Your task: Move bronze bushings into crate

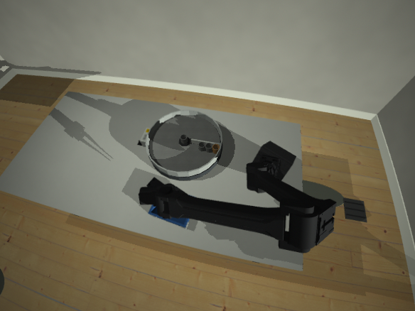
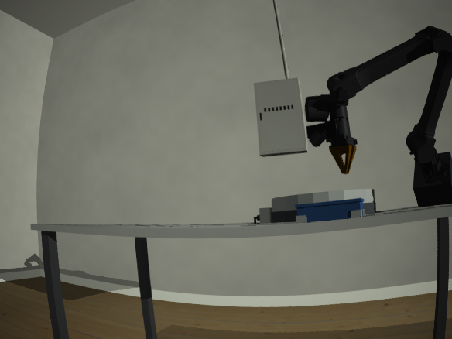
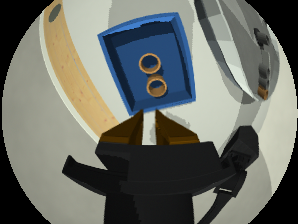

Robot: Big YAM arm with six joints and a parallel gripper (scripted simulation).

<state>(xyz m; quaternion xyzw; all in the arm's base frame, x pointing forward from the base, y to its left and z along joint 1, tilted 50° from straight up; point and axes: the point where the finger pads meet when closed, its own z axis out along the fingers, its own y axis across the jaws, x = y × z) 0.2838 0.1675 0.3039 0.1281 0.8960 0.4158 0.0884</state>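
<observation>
The blue crate (image 3: 149,70) lies straight below my gripper (image 3: 149,113) in the wrist view and holds two bronze bushings (image 3: 149,63) (image 3: 157,86) one behind the other. My gripper (image 2: 344,164) hangs well above the crate (image 2: 330,210), its orange fingers a narrow gap apart with nothing between them. The round turntable (image 1: 185,143) carries one bronze bushing (image 1: 215,147) at its right rim, next to two dark grey bushings (image 1: 202,145) (image 1: 209,146). My arm hides most of the crate (image 1: 171,219) in the overhead view.
A dark hub (image 1: 184,140) stands at the turntable's centre. A small grey box (image 1: 143,138) sits at the turntable's left edge. My arm's base (image 1: 275,160) stands to the right of the turntable. A grey wall box (image 2: 280,116) hangs behind the table.
</observation>
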